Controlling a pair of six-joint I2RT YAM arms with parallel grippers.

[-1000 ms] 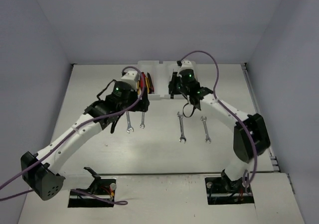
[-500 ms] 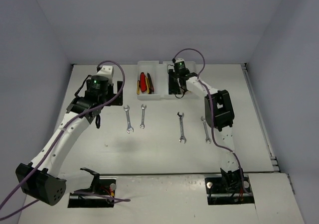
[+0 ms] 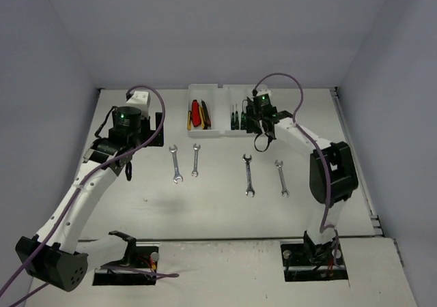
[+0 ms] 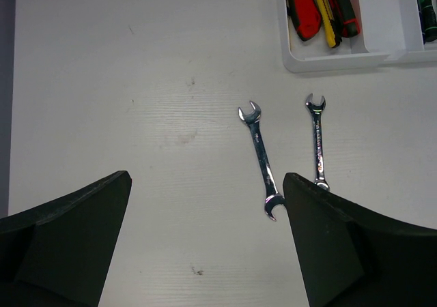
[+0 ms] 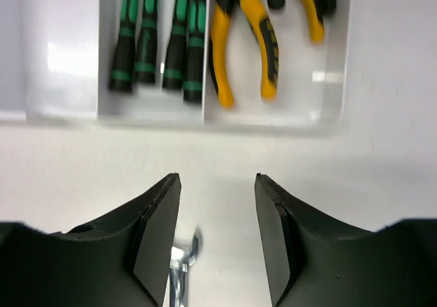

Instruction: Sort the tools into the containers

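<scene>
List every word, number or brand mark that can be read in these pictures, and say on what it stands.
No text can be read in any view.
Wrenches: if the shafts bear stamped marks, they are too small and blurred to read.
Screwdrivers, pliers and tray: no print shows.

Translucent white tray (image 3: pixel 217 116), 4 long slots side by side, lies just ahead of the right fingers (image 5: pixel 153 239). The slot ahead of the left-hand finger holds 4 black-green screwdrivers (image 5: pixel 157 41), parallel and lengthwise. The next slot rightward holds yellow-handled pliers (image 5: pixel 246 41), handle ends toward the fingers. Red and yellow cutters (image 4: pixel 314 10) lie lengthwise in the slot far ahead-right of the left fingers (image 4: pixel 68 239). 4 silver open-end wrenches (image 3: pixel 248 175) lie flat outside the tray. 2 lie ahead of the left fingers, one partly hidden by the right-hand finger. 1 blurred wrench head (image 5: pixel 181 266) shows between the right fingers.
</scene>
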